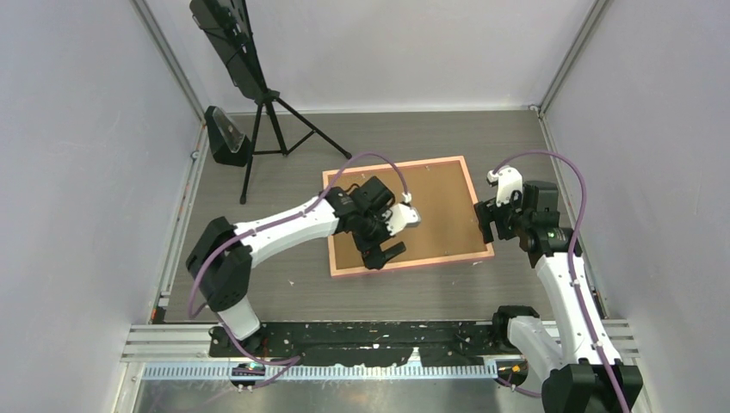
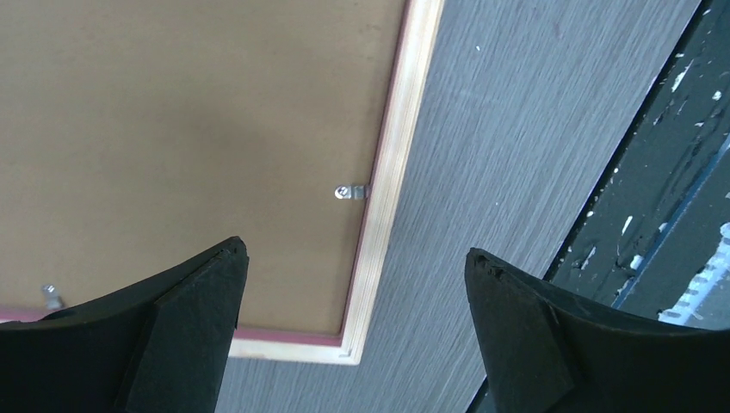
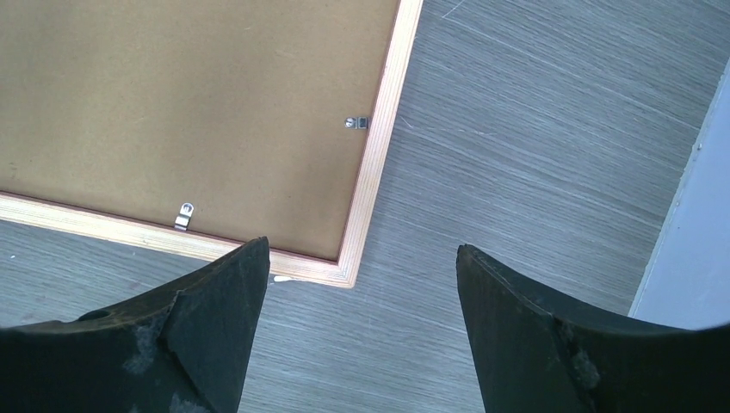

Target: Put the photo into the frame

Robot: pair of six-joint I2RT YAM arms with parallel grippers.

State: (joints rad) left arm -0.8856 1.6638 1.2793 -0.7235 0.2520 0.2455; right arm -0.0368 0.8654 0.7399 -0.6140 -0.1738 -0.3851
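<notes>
Lying back-up, frame [image 1: 413, 262] with brown backing board [image 1: 439, 206], left gripper [image 2: 353, 258] over its corner — jaws apart, right gripper [image 3: 361, 254] likewise.

Left arm [image 1: 288, 225]: base at near left, black elbow folded back, white forearm stretched rightward toward centre, wrist bent down. Left gripper [image 2: 353, 258] pointing down, jaws spread wide, nothing between them; black fingers [image 2: 185, 335] fill lower corners of wrist view. Right arm [image 1: 564, 284]: base at near right, forearm rising away along right side, wrist turned leftward. Right gripper [image 3: 361, 254] also aimed downward, jaws wide apart, holding nothing. Two grippers well apart.
</notes>
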